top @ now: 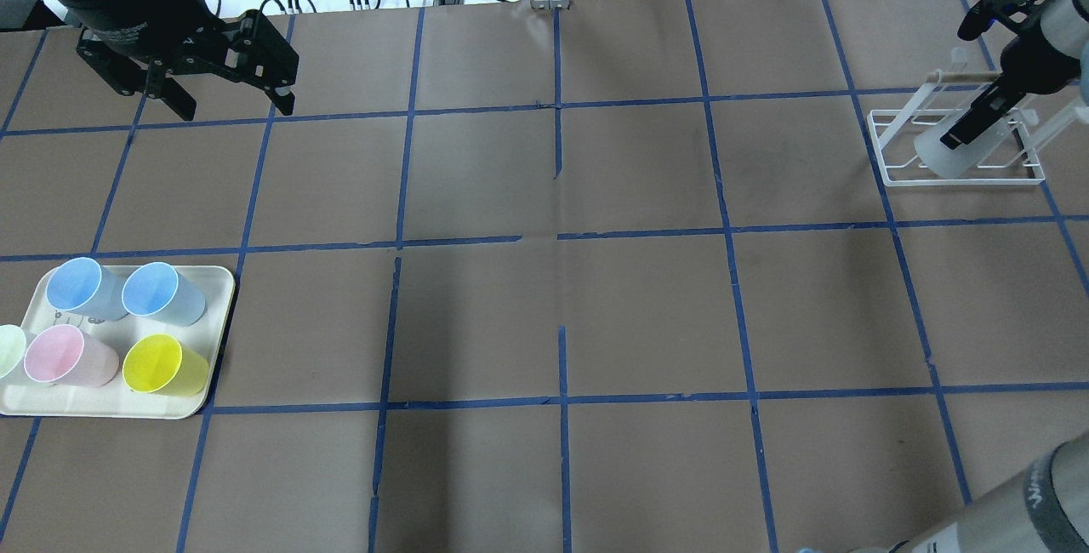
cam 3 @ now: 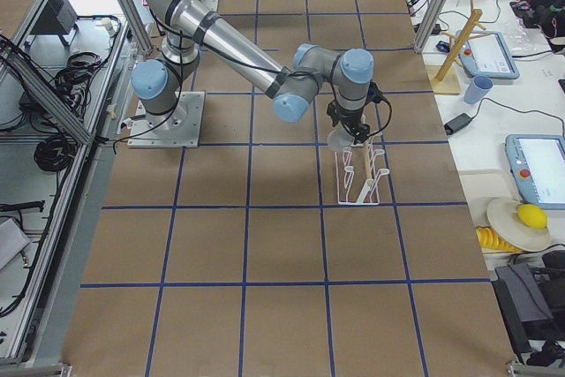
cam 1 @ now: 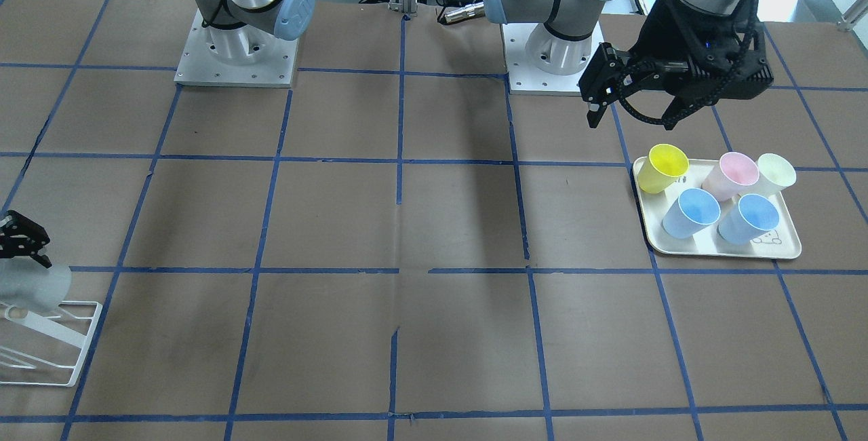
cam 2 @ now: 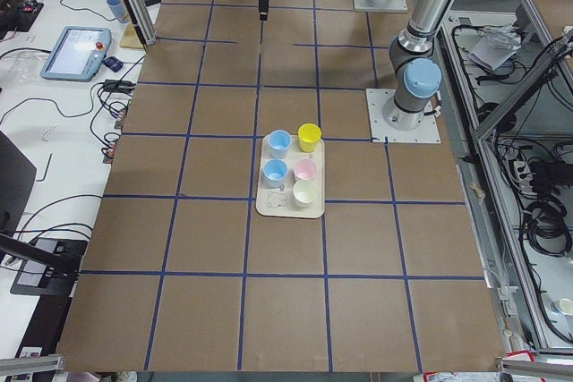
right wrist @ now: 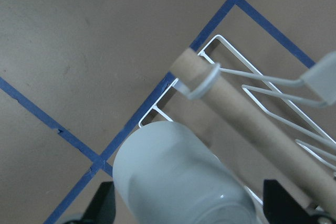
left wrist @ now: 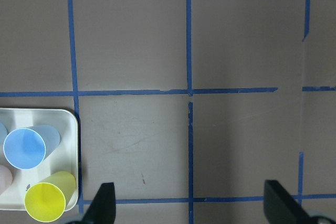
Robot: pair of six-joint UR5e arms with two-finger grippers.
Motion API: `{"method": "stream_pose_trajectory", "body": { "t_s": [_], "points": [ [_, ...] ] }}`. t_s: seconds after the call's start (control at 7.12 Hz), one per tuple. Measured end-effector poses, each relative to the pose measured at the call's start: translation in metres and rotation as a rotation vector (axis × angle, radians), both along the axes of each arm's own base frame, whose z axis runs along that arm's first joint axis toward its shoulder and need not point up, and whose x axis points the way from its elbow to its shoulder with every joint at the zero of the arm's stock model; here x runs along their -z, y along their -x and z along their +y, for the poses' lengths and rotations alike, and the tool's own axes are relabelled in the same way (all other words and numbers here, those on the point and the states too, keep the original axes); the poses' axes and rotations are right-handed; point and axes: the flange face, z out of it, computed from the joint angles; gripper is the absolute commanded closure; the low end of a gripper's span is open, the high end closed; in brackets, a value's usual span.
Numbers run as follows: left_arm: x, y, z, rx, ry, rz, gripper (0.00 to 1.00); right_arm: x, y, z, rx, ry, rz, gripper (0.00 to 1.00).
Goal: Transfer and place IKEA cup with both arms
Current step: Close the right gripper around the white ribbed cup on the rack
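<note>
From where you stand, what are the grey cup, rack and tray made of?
Cup: likely plastic; smooth, matte pale grey with a soft sheen. Rack: thin white wire, probably coated metal, with a tan peg that looks like wood or cardboard. Tray: cream, matte, rounded corners; plastic or similar, hard to say.
</note>
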Motion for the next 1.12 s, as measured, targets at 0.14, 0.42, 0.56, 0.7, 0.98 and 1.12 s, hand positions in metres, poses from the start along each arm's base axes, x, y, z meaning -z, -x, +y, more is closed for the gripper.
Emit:
{"method": "stream_pose_trajectory", "body": {
  "t_s": [0.14, 0.42, 0.56, 0.7, 0.98, 1.12],
  "points": [
    [0.0000, 0.0000, 0.0000, 0.000, 0.000, 0.000, 0.00, 0.0004, -0.0001, -0.0001, 0.002, 0.000, -0.002, 0.04],
    [0.0000, 0.0000, 0.0000, 0.000, 0.000, 0.000, 0.00, 0.0002, -0.0025, -0.0007, 0.002, 0.006, -0.023, 0.08],
    [0.0000, 0.0000, 0.0000, 0.000, 0.000, 0.000, 0.00, -0.0004, -0.0032, -0.0007, 0.003, 0.009, -0.028, 0.07],
    [0.0000, 0.0000, 0.0000, 0.000, 0.000, 0.000, 0.00, -0.0012, -0.0033, -0.0006, 0.002, 0.010, -0.029, 0.05],
    [0.0000, 0.0000, 0.0000, 0.000, 0.000, 0.000, 0.00, -0.0005, 0.0013, 0.0008, 0.003, 0.010, -0.021, 0.04],
    [0.0000, 0.0000, 0.0000, 0.000, 0.000, 0.000, 0.00, 0.0004, 0.0059, 0.0020, 0.007, 0.009, -0.019, 0.05]
  ]
}}
